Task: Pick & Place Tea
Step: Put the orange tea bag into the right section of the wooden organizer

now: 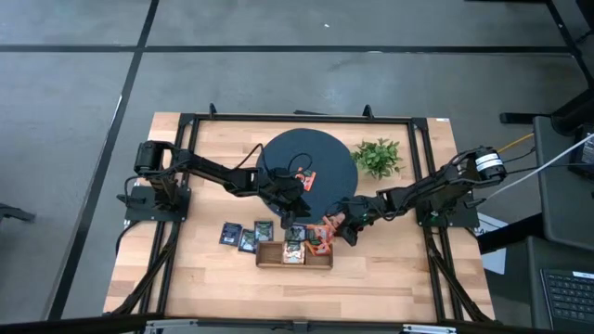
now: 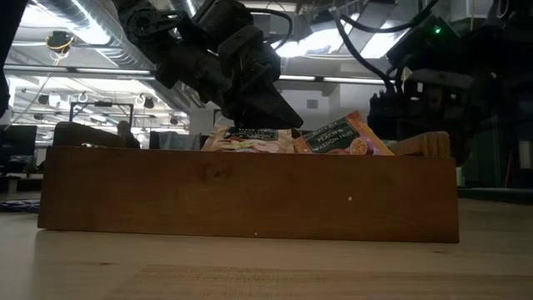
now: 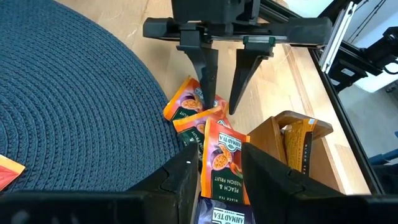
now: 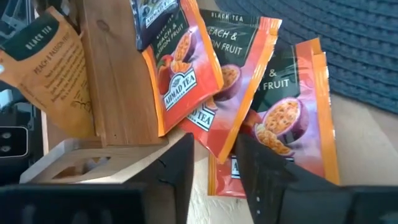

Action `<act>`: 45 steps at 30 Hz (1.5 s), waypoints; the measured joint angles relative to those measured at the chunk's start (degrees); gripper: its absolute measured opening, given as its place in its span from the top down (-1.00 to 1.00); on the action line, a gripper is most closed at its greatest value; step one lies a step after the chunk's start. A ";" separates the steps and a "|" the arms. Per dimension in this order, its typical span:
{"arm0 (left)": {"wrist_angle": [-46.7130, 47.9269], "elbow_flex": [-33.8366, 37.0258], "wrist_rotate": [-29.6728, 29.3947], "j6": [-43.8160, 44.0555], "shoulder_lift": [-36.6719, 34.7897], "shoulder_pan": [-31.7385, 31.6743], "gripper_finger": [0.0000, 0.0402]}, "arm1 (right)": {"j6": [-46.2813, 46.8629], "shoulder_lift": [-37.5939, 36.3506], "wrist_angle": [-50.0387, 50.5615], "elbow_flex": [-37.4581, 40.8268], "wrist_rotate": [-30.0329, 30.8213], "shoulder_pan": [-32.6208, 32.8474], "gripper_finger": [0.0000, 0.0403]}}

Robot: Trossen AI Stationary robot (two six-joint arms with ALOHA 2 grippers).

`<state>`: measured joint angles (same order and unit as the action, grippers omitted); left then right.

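1. The left end effector [image 3: 217,155] hangs right over the orange tea sachets [image 3: 224,158]. Its fingers are apart and I see nothing pinched in them.
2. The right end effector [image 3: 221,106] faces it from the other side of the same pile. Its fingers are apart too and point down, with the tips just above the nearest sachet. I think it is lining up to pick that one.
3. The orange sachets lie between the two end effectors, partly on top of each other like a fan. They sit on the desk [image 3: 280,81] at the edge of the dark blue mat [image 3: 74,93].
4. The wooden tray [image 3: 273,134] is just beside both end effectors. I think the pile is so close because the tea only needs a short hop into it. One sachet looks propped against the tray's wall.
5. A brownish sachet [image 3: 298,143] stands on its edge inside the tray, so some tea is already in.
6. The sachets lean up against each other. Their long sides run from one end effector toward the other, a little slanted.
7. A dark navy sachet [image 3: 217,214] shows close under the left end effector. I cannot tell if anything holds it.
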<state>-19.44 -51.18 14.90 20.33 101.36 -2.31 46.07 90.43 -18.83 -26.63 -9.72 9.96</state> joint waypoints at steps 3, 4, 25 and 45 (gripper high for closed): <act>0.00 0.00 0.00 -0.01 0.00 0.00 0.41 | 0.22 0.00 0.10 0.02 0.17 0.00 0.53; 0.00 0.00 0.00 0.03 0.00 0.00 0.41 | 0.22 0.00 0.11 0.04 0.44 0.00 0.57; 0.40 0.00 0.22 1.50 0.00 0.00 0.41 | 1.43 5.82 -6.56 -0.25 1.63 0.04 0.68; 4.57 0.00 4.33 5.21 2.65 3.46 0.59 | -0.07 6.14 -7.99 -0.37 2.46 -0.04 0.68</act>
<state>-14.87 -51.18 19.22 25.54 104.01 1.15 46.00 96.57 -26.82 -27.01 -7.25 9.91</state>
